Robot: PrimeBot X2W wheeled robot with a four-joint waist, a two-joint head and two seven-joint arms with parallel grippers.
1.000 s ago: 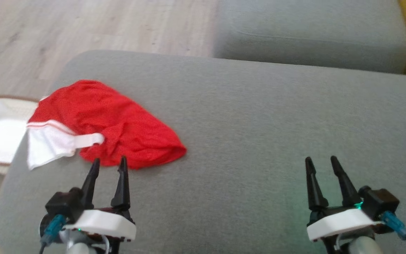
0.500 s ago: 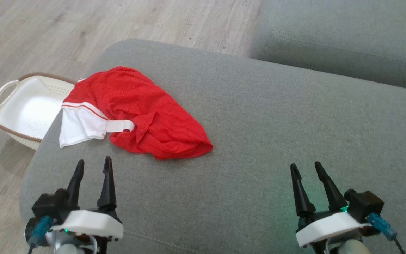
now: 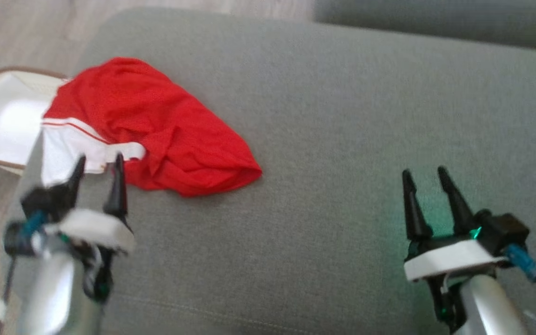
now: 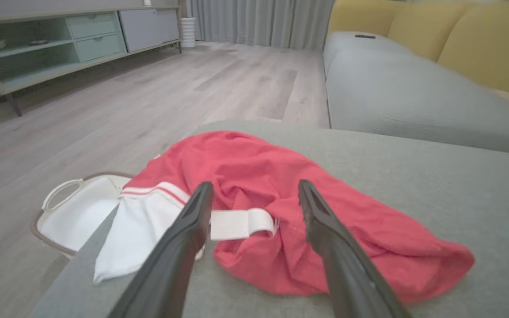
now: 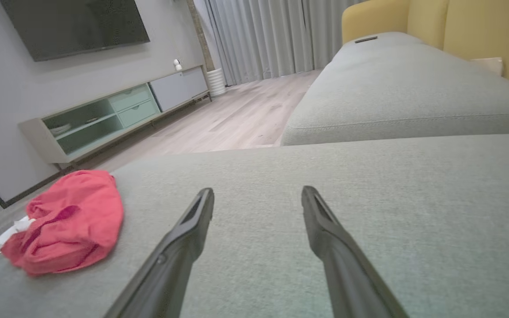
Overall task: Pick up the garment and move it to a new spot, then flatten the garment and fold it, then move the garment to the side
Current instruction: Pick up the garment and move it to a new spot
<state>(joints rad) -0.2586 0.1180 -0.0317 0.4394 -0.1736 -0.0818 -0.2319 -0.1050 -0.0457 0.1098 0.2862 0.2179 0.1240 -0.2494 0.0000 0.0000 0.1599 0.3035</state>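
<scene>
None of the steps was yet done: the crumpled red-and-white garment (image 3: 156, 135) lay at the grey sofa seat's (image 3: 342, 116) left edge, left gripper (image 3: 100, 158) poised beside it, right gripper (image 3: 425, 171) well apart, both pairs of fingers (image 3: 117, 190) open and empty.

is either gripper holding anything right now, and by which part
Nothing is held. The left gripper is open by the white edge of the crumpled red fabric garment; the right gripper is open above the grey sofa cushion.

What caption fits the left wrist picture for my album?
Open left fingers point at a crumpled red garment on a gray sofa, white basket nearby.
</scene>
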